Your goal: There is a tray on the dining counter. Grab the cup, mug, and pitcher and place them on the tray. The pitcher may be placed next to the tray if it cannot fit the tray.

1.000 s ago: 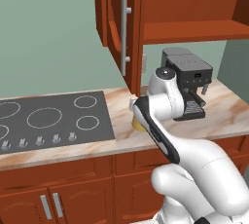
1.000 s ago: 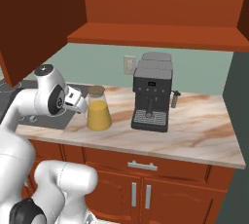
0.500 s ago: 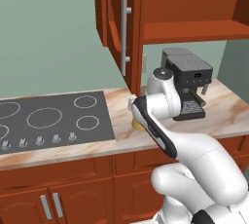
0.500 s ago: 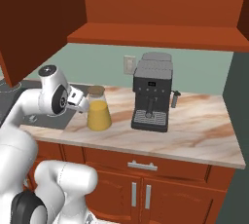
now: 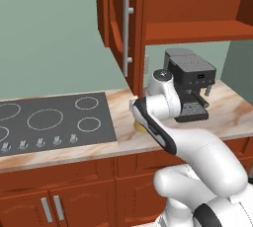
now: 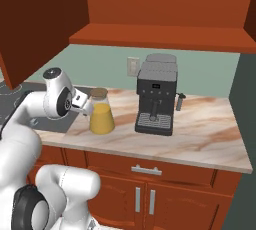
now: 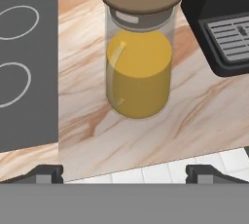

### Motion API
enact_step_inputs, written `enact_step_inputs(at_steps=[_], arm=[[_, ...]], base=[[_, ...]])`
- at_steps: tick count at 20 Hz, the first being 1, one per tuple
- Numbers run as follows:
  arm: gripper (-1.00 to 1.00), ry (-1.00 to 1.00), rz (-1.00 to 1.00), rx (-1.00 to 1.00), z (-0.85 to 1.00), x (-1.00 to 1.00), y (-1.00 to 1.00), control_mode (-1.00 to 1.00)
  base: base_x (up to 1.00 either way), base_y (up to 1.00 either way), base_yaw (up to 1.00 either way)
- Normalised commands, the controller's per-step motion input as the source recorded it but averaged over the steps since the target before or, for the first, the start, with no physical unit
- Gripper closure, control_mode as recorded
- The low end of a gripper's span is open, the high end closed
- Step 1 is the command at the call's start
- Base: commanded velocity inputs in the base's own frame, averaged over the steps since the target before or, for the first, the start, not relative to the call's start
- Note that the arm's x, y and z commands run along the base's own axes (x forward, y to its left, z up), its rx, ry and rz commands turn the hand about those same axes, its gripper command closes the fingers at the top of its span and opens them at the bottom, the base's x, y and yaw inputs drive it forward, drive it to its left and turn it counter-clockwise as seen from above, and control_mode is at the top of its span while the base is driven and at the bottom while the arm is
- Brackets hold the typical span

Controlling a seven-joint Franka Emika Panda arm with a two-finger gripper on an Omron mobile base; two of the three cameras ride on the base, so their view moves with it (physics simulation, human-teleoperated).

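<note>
1. The pitcher is my target. It stands upright on the marbled counter, at 12 o'clock from my gripper, and I judge that line-up is deliberate, for a straight reach in.
2. I have the jaws spread wide with nothing held; both finger tips sit apart from the glass, one low on each side.
3. At 9 o'clock lies the stovetop, and at 2 o'clock the coffee machine stands close, so I'd approach squarely between them.
4. The cork lid is on, so I expect no spill.
</note>
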Motion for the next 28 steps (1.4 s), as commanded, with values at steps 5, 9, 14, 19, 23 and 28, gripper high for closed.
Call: enact_step_inputs(at_steps=[5, 9, 14, 19, 23, 28], arm=[[-1.00, 0.00, -0.12, 0.00, -0.14, 0.21, 0.02, -1.00], [-1.00, 0.00, -0.12, 0.00, -0.10, 0.21, 0.00, -1.00], [-1.00, 0.00, -0.04, 0.00, 0.00, 0.26, 0.00, -1.00], [-1.00, 0.00, 0.00, 0.00, -0.02, 0.33, 0.00, -1.00], [-1.00, 0.00, 0.00, 0.00, -0.07, 0.27, 0.00, -1.00], [-1.00, 0.00, 0.00, 0.00, -0.07, 0.20, 0.00, -1.00]], base=[[0.00, 0.00, 0.00], [0.00, 0.00, 0.00], [0.00, 0.00, 0.00], [0.00, 0.00, 0.00], [0.00, 0.00, 0.00], [0.00, 0.00, 0.00]])
